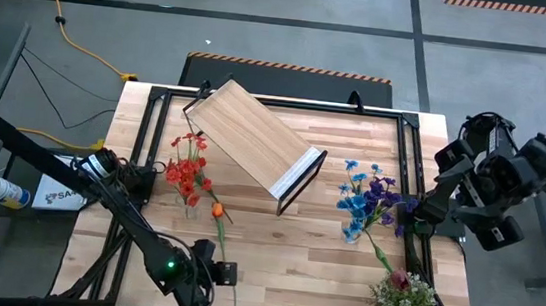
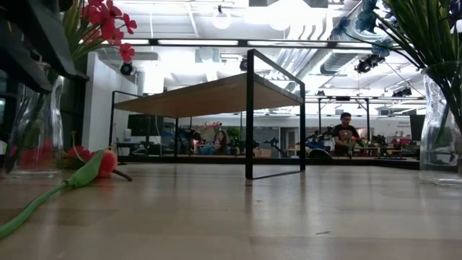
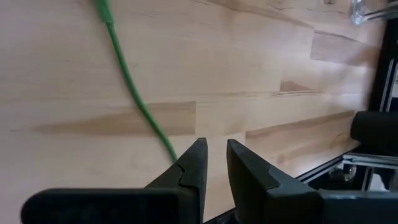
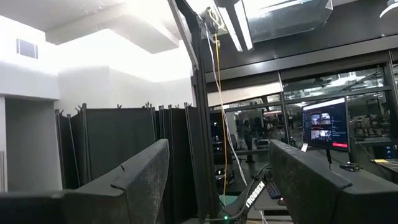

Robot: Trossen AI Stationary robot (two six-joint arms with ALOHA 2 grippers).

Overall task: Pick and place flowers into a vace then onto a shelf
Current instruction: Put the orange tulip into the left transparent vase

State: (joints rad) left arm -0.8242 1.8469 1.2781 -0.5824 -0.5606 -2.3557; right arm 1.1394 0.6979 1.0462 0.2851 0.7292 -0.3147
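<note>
Dark fingers (image 3: 194,163) of the left claw (image 3: 215,144) sit low over the table (image 1: 322,268). They are only a little way apart. I can see bare wood in the thin gap, so the claw holds nothing.

One flower, the orange tulip (image 1: 217,209), lies flat on the table. Its long green stem (image 3: 134,93) runs right up to the tip of one finger and passes under it, just beside the gap and not inside it. I cannot tell if the stem touches that finger. The orange head is at the far end of the stem, away from the claw.

Past the tulip's head stand the red flowers (image 1: 186,170) in a glass vase (image 2: 32,126). The shelf (image 1: 254,136) stands farther off still, turned at a slant in the middle of the table.

The left arm (image 1: 117,203) reaches long and low from the table's left side, and its claw is close to the near edge.

The right claw (image 4: 219,146) is partly open and holds nothing. It is lifted up off the right side of the table and points out at the room. The blue and purple flowers (image 1: 364,197) stand in another vase on that side.
</note>
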